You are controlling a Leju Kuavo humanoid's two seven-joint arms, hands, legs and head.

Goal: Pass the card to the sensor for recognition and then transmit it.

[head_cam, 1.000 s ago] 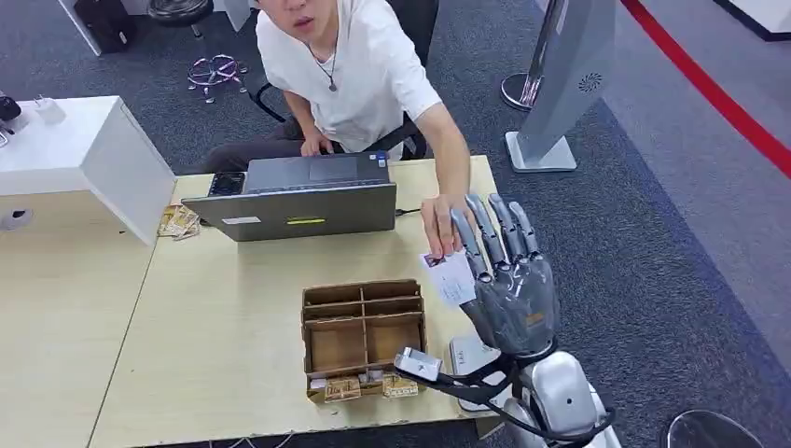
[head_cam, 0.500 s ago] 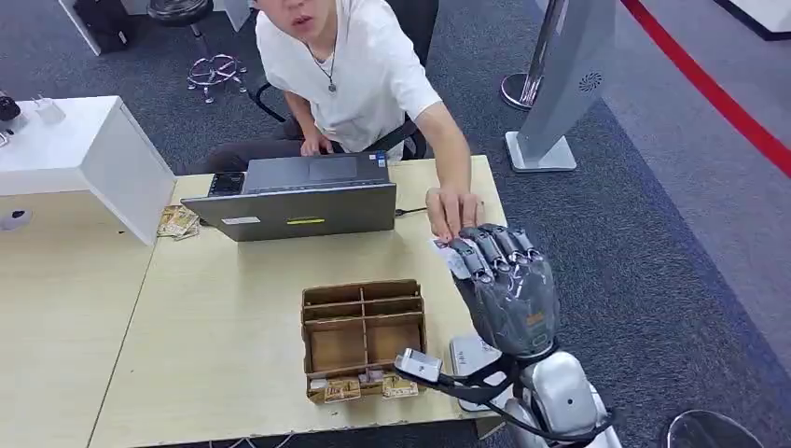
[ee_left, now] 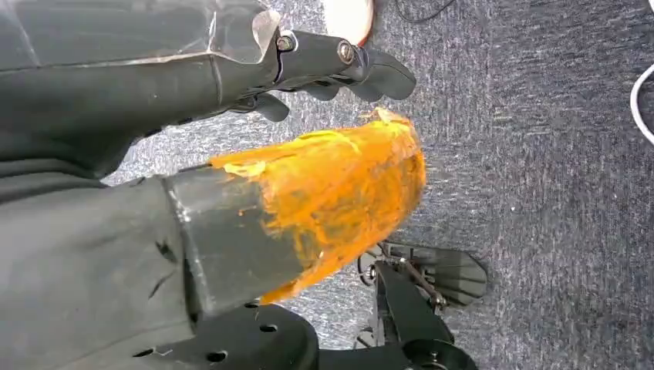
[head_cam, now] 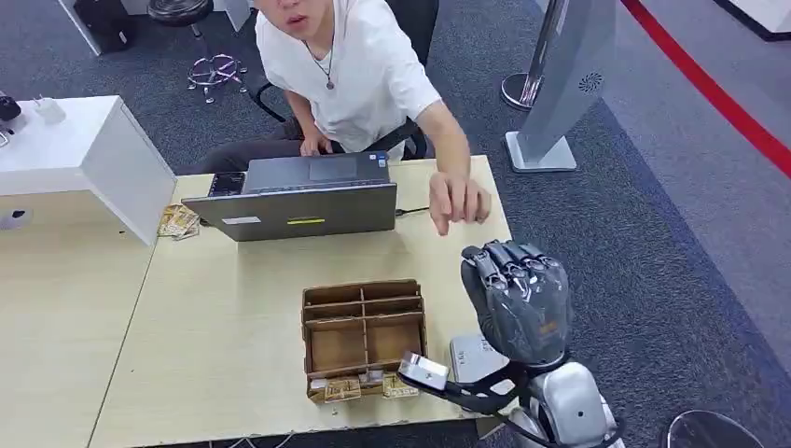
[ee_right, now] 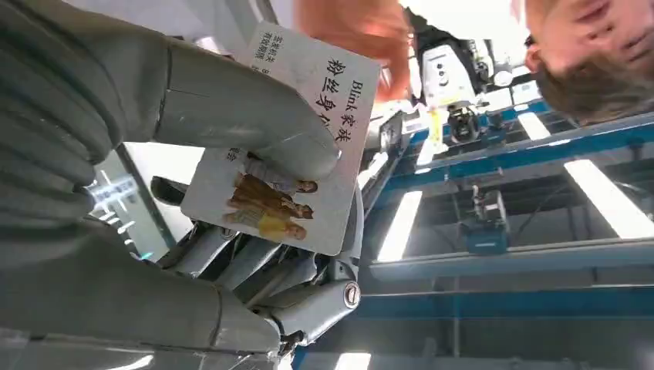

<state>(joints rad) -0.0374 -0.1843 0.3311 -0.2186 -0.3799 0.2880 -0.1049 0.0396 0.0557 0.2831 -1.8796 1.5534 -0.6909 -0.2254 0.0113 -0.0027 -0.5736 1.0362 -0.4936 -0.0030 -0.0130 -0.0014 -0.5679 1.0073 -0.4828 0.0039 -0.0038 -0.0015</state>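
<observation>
My right hand [head_cam: 518, 297] is raised above the table's right end with its fingers curled in. In the right wrist view it grips a white card [ee_right: 287, 158] printed with a photo and black characters, the thumb [ee_right: 254, 123] pressing it against the fingers. The head view hides the card behind the hand. A pale grey sensor pad [head_cam: 469, 358] lies on the table just below that hand. The person's hand [head_cam: 457, 200] hovers beyond my hand, apart from it. My left hand [ee_left: 231, 208] hangs over the carpet and holds nothing; its thumb is wrapped in orange.
A cardboard divider box [head_cam: 364, 334] with small packets at its front stands left of the sensor. A grey laptop [head_cam: 298, 198] sits at the table's far edge before the seated person [head_cam: 345, 65]. A white cabinet [head_cam: 84, 154] stands at left.
My right hand's fingers went from spread to curled around the card handed over by the person. The person's hand let go and drew back toward the laptop. My hand barely moved.
</observation>
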